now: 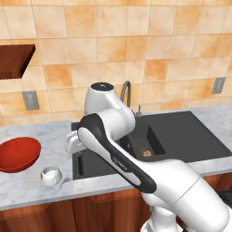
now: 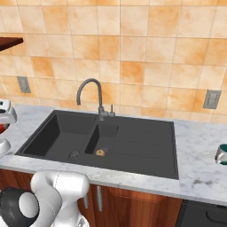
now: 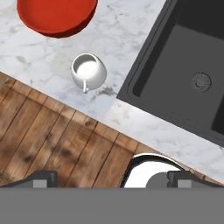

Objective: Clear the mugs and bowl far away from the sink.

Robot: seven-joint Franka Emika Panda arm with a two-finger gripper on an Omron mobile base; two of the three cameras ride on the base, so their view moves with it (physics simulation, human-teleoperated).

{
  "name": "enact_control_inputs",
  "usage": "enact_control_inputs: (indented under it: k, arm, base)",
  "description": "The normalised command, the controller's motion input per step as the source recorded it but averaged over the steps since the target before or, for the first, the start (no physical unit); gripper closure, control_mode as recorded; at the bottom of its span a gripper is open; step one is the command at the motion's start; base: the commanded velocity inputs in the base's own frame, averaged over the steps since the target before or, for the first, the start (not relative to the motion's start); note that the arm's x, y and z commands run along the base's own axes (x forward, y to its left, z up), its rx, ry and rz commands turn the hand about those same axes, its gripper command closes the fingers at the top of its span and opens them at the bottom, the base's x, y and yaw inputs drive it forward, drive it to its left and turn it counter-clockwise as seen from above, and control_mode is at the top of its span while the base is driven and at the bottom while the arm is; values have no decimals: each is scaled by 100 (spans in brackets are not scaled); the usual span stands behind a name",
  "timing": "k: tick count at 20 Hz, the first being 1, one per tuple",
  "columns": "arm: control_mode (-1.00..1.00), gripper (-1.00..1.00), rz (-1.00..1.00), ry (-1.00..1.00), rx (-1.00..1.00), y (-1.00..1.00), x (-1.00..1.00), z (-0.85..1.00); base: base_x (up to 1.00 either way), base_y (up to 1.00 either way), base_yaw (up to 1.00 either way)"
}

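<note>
The red bowl sits on the marble counter left of the black sink, and shows at the top of the hand view too. The squat white mug stands near the counter's front edge, between bowl and sink, handle toward the edge. My hand hangs above the counter by the sink's left rim, right of that mug. The gripper is open, nothing between its fingertips, with the mug well clear of them. The silvery mug with a green inside stands on the counter far right of the sink.
A grey gooseneck faucet rises behind the sink. A small brownish thing lies in the small basin. A dark wooden shelf juts from the tiled wall at upper left. Wooden floor lies below the counter edge.
</note>
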Motion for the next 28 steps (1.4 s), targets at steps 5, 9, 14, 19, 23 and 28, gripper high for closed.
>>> enact_control_inputs:
  k: [5, 9, 14, 19, 23, 28]
  arm:
    - [-100, -100, 0, 4, 0, 30, -25, -40]
    - [-100, -100, 0, 6, 0, 17, -4, -51]
    - [-100, -100, 0, 5, 0, 18, 0, -42]
    - [-100, -100, 0, 3, 0, 30, 0, -38]
    - [-100, -100, 0, 2, 0, 27, 3, -36]
    - [-100, -100, 0, 0, 0, 23, 16, -33]
  base:
    - [0, 0, 0]
    - [0, 0, 0]
    - [0, 0, 0]
    - [0, 0, 0]
    - [0, 0, 0]
    - [0, 0, 0]
